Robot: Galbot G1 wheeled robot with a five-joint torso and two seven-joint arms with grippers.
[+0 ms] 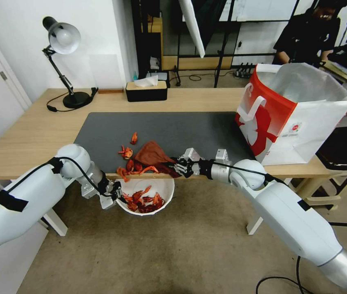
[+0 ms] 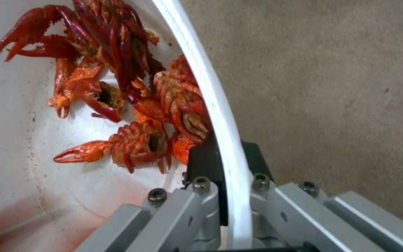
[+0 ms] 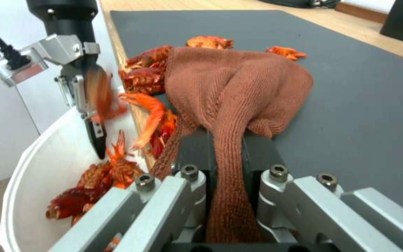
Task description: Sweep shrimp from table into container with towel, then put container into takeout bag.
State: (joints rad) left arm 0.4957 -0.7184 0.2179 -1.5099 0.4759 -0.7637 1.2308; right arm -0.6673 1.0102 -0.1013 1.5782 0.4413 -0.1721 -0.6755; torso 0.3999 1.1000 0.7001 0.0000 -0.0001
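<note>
Holding the container point(image 1: 163, 188) just below the near edge of the table point(image 1: 30, 139), with the left gripper point(image 1: 115, 192) clamped on the rim at the robot's left side, one finger inside the wall and one outside. Carrying a heap of shrimp point(image 2: 131, 105) in the bowl, piled against the wall next to the inner finger point(image 2: 205, 164). Gripping a bunched brown towel point(image 1: 153, 154) in the right gripper point(image 1: 180, 166), jaws closed narrowly on a twisted fold at the near edge of the dark grey mat point(image 1: 206, 130). Draping the rest of the towel point(image 3: 229, 84) forward over the mat. Lying against the towel's left side and at the table edge directly above the bowl: several shrimp point(image 1: 134, 167), some overhanging the edge. Lying a little farther back on the mat, apart from the towel: two more pieces point(image 1: 133, 138). Standing upright on the right end of the table, well apart from the container: the takeout bag point(image 1: 296, 114), mouth open, handles point(image 1: 251, 107) hanging on the side facing the mat.
</note>
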